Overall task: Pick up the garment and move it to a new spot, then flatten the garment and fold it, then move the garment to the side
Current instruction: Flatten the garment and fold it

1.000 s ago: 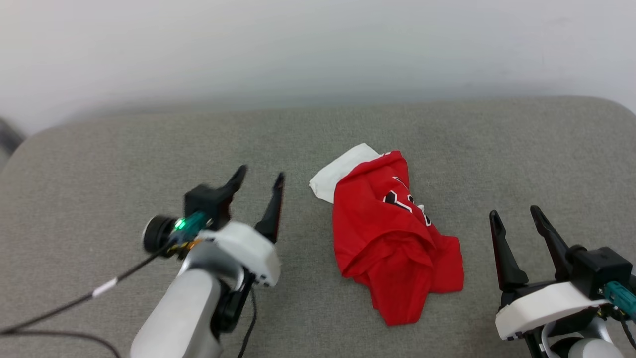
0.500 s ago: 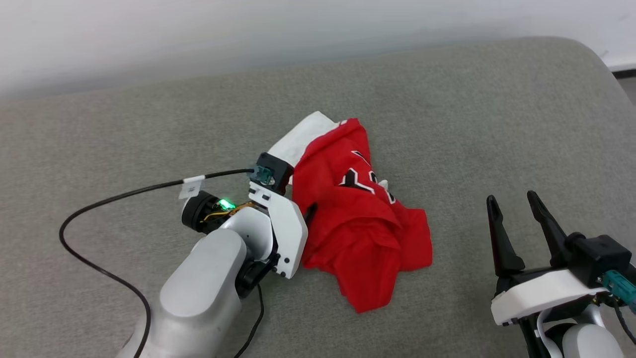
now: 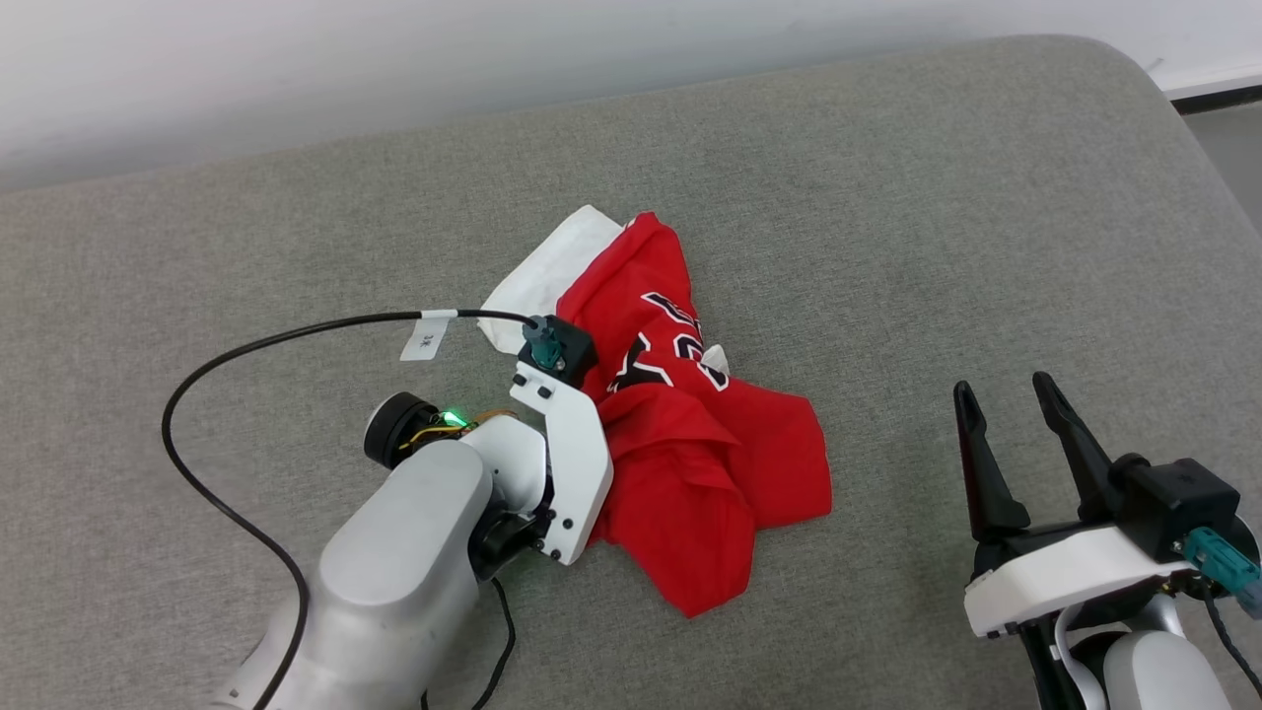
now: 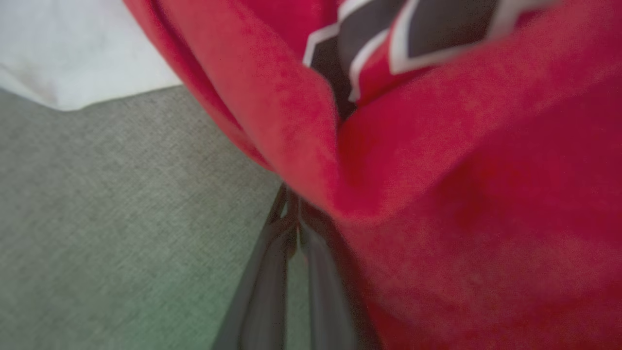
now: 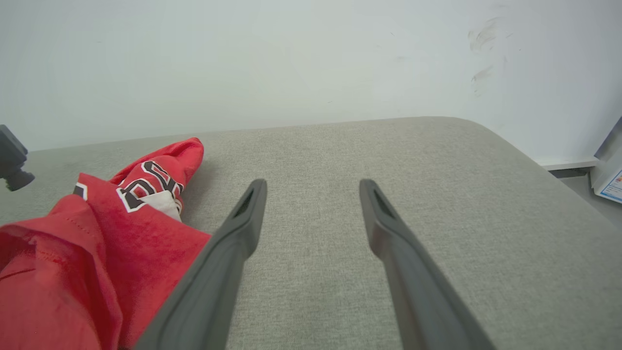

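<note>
Garment (image 3: pixel 690 463) crumpled at middle of grey cushion (image 3: pixel 887 197). Left gripper (image 4: pixel 291 226) nearly closed, pinching red fold. Right gripper (image 3: pixel 1001 387) wide open, empty, over cushion's near right. Risk: shallow pinch on thin fold slips on lift.

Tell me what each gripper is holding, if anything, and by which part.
The left gripper is shut on the garment, pinching a red fold at its left edge; cloth hides the pinch itself. The right gripper is open and holds nothing.
</note>
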Available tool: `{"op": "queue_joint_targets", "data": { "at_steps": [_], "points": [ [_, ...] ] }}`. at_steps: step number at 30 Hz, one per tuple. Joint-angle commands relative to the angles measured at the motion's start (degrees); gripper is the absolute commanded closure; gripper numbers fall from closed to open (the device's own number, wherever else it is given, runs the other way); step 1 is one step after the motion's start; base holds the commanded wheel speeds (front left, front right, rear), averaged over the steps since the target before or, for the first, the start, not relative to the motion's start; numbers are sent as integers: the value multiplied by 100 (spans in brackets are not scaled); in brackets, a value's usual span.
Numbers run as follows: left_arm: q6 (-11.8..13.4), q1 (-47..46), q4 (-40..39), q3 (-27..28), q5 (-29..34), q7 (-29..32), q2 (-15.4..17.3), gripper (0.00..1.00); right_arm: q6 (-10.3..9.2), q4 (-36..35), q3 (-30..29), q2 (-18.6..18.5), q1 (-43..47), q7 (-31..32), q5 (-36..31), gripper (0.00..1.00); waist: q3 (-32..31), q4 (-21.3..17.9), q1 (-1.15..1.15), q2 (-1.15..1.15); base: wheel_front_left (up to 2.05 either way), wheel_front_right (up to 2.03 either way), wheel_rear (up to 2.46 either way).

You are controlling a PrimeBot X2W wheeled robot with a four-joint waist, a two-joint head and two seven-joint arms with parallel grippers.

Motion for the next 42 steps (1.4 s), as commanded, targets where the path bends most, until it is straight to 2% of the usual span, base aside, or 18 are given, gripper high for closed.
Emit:
{"op": "queue_joint_targets", "data": {
  "at_steps": [1,9,15,19,20,26,31,35,39,40,41,42],
  "points": [
    [-7,155,26,-127,4,-58,62,100,-2,20,-16,5,-63,-24,25,0,-7,11,-1,0,0,0,0],
    [122,-75,-543,-65,261,-939,271,100,-2,4,-121,5,74,18,-50,0,-196,316,-1,0,0,0,0],
    [470,226,-1284,38,452,-1388,565,100,-2,-100,-217,4,179,85,-119,0,-392,701,-1,0,0,0,0],
    [805,768,-1962,235,368,-1476,898,100,-2,-183,-278,4,283,154,-181,0,-536,946,-1,0,0,0,0],
    [805,768,-1962,235,368,-1476,898,100,-2,-183,-278,4,283,154,-181,0,-536,946,-1,0,0,0,0],
    [1513,2350,-2913,598,-7,-1325,1471,100,-2,-244,-306,3,460,234,-183,0,-822,1210,-1,0,0,0,0],
    [2046,3730,-3348,802,-454,-1131,1687,100,-2,-291,-309,3,639,337,-214,0,-1058,1342,-1,0,0,0,0],
    [2290,4610,-3521,839,-826,-1007,1667,100,-2,-360,-301,4,762,396,-235,0,-1216,1383,-1,0,0,0,0],
    [2368,5036,-3614,809,-1005,-965,1620,100,-2,-439,-289,4,870,448,-235,0,-1306,1399,-1,0,0,0,0],
    [2368,5050,-3642,815,-1016,-1017,1598,73,-2,-462,-286,4,887,455,-242,0,-1314,1399,-1,0,0,0,0],
    [2330,5027,-3663,803,-996,-1075,1586,9,-2,-482,-287,3,906,471,-243,0,-1319,1397,-1,0,0,0,0],
    [2316,4958,-3686,819,-946,-1172,1568,0,-2,-496,-289,3,919,481,-243,0,-1324,1393,-1,0,0,0,0]
  ]
}}
